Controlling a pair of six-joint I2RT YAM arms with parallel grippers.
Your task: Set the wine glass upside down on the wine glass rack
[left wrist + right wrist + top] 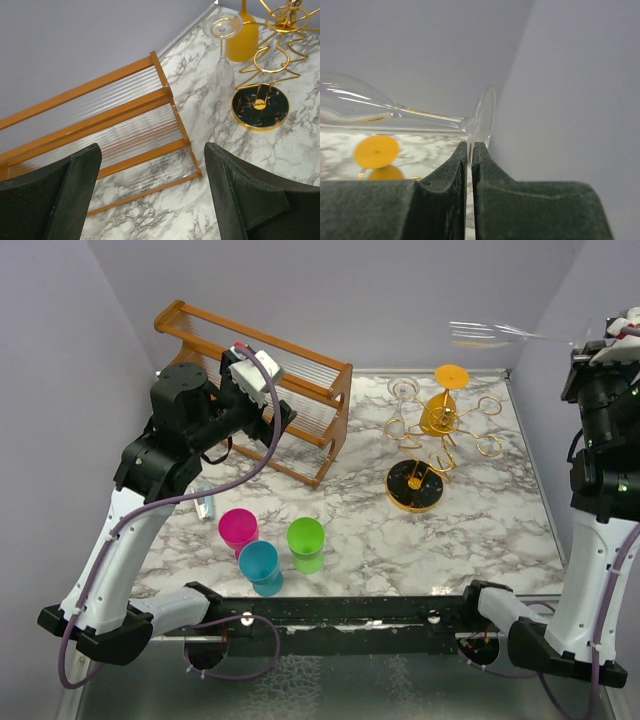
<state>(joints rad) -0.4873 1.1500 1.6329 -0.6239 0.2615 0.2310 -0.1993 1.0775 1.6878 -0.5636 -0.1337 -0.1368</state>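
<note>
My right gripper (590,340) is raised high at the back right, shut on the foot of a clear wine glass (500,333) that lies horizontal in the air, bowl pointing left. In the right wrist view the pads (462,165) pinch the foot's rim (484,117). The gold wire wine glass rack (455,435) stands on its round black base (414,487) below and to the left. An orange glass (443,405) and a second clear glass (402,400) hang on it upside down. My left gripper (283,418) is open and empty over the wooden shelf.
A brown wooden slatted shelf (260,380) stands at the back left, also in the left wrist view (100,125). Pink (237,530), blue (260,566) and green (306,540) cups stand near the front. Purple walls enclose the marble table (480,540).
</note>
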